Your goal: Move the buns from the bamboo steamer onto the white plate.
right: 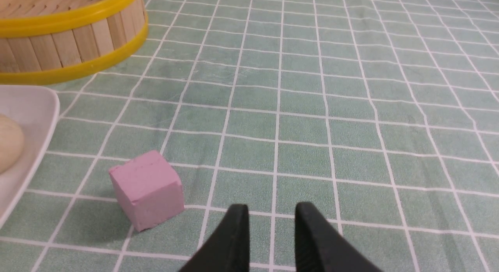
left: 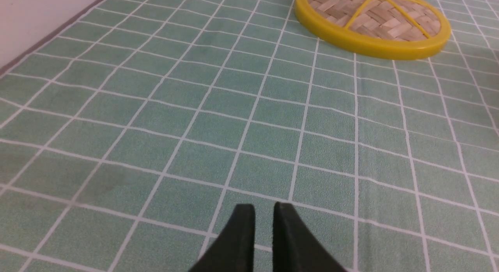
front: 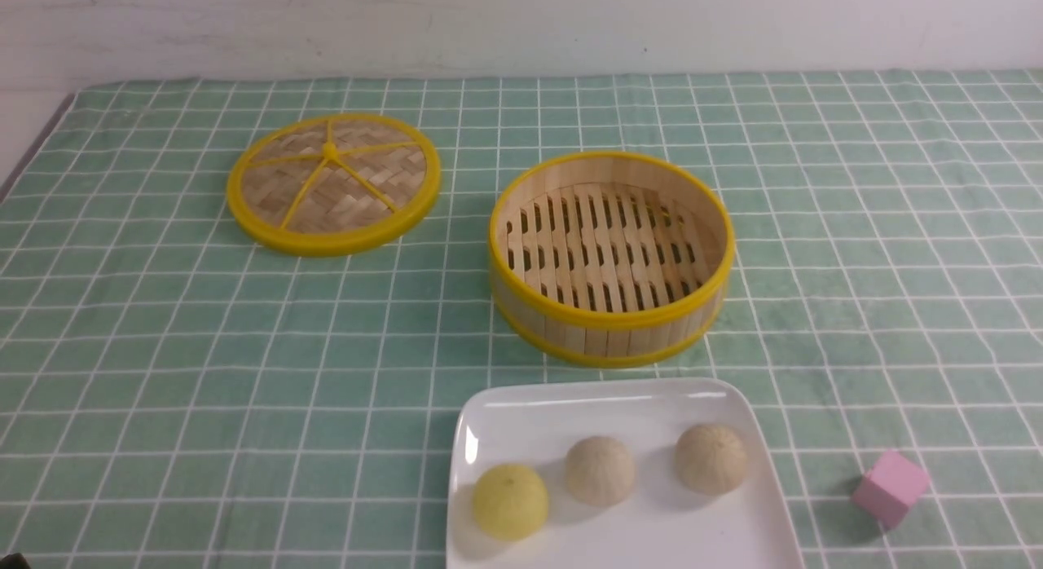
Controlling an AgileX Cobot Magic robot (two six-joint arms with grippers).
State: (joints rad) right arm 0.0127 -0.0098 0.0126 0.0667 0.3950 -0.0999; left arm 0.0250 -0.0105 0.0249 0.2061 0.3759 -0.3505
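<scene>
I see 3 buns [front: 600, 469] on the plate [front: 521, 422], steamer [front: 611, 255] empty; left fingers [left: 264, 225] narrowly apart over bare surface [left: 195, 128], right fingers [right: 271, 225] apart, cube [right: 147, 189] just beside them

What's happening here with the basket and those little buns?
A two-armed robot is moving buns from a steamer to a plate. All three buns, one yellow and two cream, now sit on the plate, and the steamer is empty. Its lid lies off to the side, and a pink cube sits near the plate. The left gripper and right gripper hold nothing, both low over the cloth.
</scene>
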